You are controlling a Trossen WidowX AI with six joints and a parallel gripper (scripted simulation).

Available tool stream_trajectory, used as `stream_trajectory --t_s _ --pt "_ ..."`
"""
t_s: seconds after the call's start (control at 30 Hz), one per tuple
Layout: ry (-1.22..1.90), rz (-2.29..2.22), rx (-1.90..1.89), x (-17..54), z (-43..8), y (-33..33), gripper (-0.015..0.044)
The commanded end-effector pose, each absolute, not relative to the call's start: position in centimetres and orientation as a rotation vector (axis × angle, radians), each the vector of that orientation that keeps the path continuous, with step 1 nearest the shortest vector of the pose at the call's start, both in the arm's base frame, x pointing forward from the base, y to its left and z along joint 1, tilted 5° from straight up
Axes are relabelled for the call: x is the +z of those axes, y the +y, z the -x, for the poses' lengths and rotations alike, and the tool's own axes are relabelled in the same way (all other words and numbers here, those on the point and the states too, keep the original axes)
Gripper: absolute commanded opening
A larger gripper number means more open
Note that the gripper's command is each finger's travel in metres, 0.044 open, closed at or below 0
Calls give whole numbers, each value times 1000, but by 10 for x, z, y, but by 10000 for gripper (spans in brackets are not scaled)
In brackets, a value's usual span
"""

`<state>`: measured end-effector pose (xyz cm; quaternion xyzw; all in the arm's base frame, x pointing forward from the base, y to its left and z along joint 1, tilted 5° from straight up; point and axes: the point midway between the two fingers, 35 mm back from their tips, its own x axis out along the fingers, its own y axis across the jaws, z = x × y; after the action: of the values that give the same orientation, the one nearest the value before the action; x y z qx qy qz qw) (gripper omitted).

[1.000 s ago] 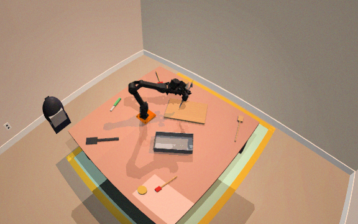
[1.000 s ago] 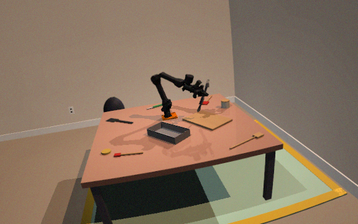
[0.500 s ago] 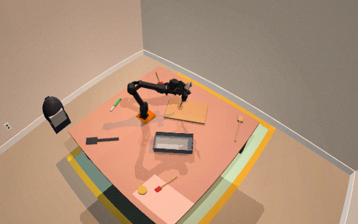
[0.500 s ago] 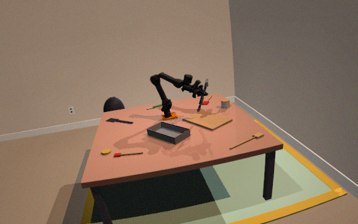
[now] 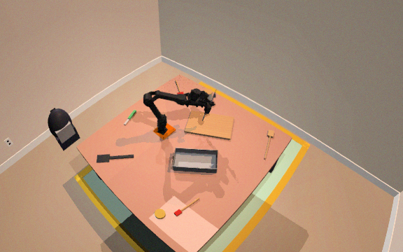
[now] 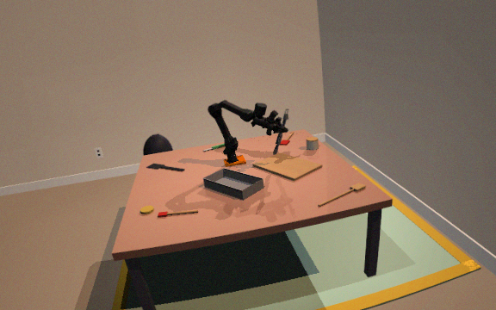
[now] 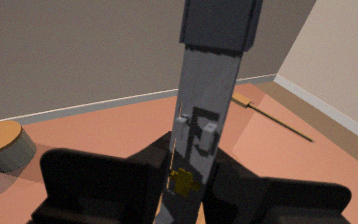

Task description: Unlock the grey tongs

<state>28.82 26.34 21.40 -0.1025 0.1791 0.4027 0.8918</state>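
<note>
My gripper (image 5: 210, 102) (image 6: 283, 128) (image 7: 185, 139) is shut on the grey tongs (image 6: 278, 143) (image 7: 207, 75), holding them in the air. In the exterior view they stand steeply, a little tilted, one end above the fingers and a dark end below. In the wrist view they pass between the black fingers, with a yellow part near the grip and a dark block at the top. Their arms look close together; the lock's state cannot be told. The wooden board (image 5: 222, 127) (image 6: 301, 170) lies flat below. The roasting tin (image 5: 196, 170) (image 6: 224, 189) holds no tongs.
A grey pot with an orange top (image 6: 312, 144) (image 7: 7, 150) stands beyond the board. A wooden spatula (image 5: 268, 143) (image 6: 343, 196) (image 7: 280, 122) lies right. A black spatula (image 5: 103, 158) (image 6: 166, 167), a green-handled tool (image 5: 131, 115), red brushes (image 5: 178, 212) (image 6: 163, 213) and a yellow disc (image 5: 159, 213) (image 6: 146, 209) lie around.
</note>
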Motion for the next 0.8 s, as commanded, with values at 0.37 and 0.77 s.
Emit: stream_trajectory --t_s 0.37,0.77 --pt "396 216 838 215 -291 267 -150" --pt "539 266 828 208 -303 279 -150"
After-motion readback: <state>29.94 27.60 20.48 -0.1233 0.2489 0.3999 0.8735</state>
